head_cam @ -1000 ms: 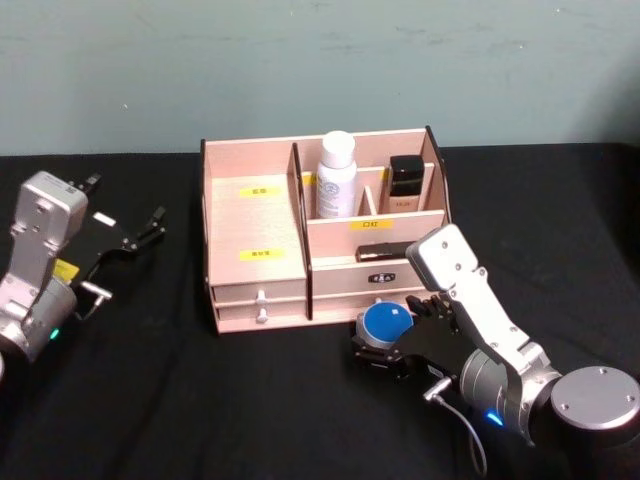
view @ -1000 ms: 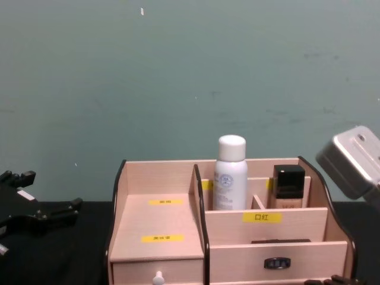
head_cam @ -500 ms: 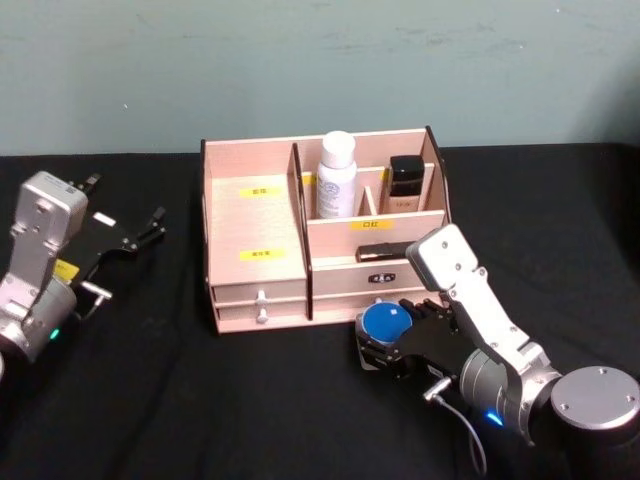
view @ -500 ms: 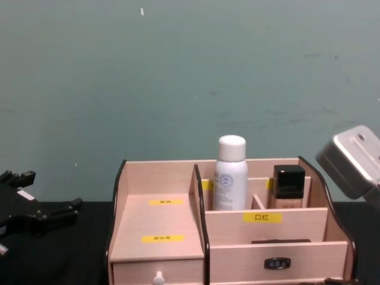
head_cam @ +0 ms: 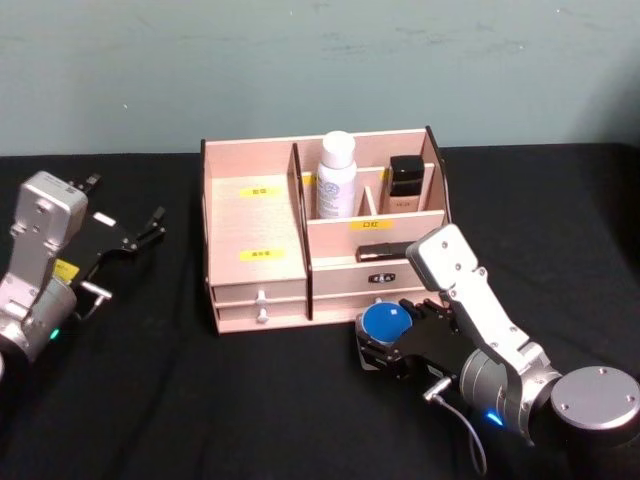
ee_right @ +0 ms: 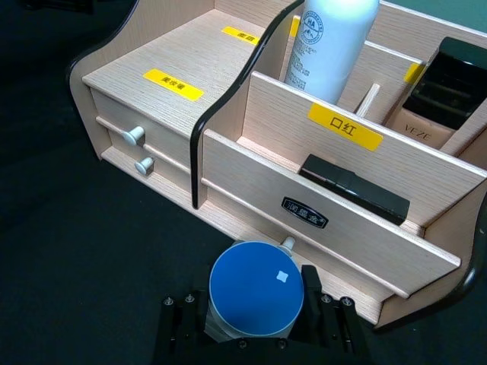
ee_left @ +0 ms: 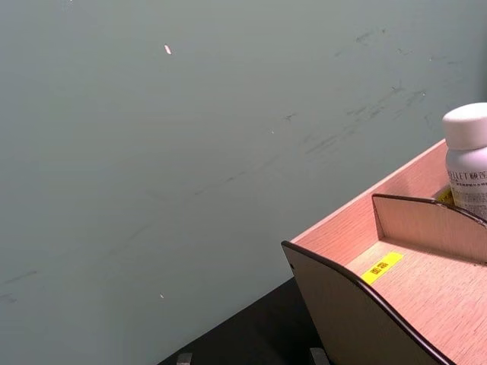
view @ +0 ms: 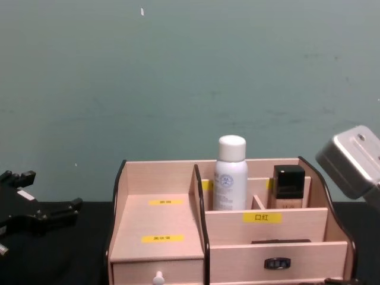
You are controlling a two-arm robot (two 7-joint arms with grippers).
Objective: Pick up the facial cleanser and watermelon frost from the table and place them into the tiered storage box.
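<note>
Head view: my right gripper (head_cam: 385, 345) sits low over the black table (head_cam: 250, 410), just in front of the tiered storage box (head_cam: 255, 215), at the right half of its front. It's clamped on a round blue-topped container (head_cam: 387, 322), fingers pressed in on both sides. My left gripper (head_cam: 125, 250) is parked well off to the box's left, fingers spread, nothing in them. In the box's back row a white bottle (head_cam: 336, 177) stands upright, with a dark-capped bottle (head_cam: 405, 185) in the compartment to its right.

Left wrist view: the box's curved left side panel and a yellow-labelled step, the white bottle rising behind the divider, the green wall (ee_left: 190, 152) beyond.

Right wrist view: close in now, the blue-topped container sits between my black fingers (ee_right: 313, 293), touching them, just short of the small knob on the box's front. A flat black item (ee_right: 354, 188) lies in the front compartment above.

Chest view: box dead ahead, left gripper off to its left, my right arm's grey housing (view: 353, 160) off the box's right side.
</note>
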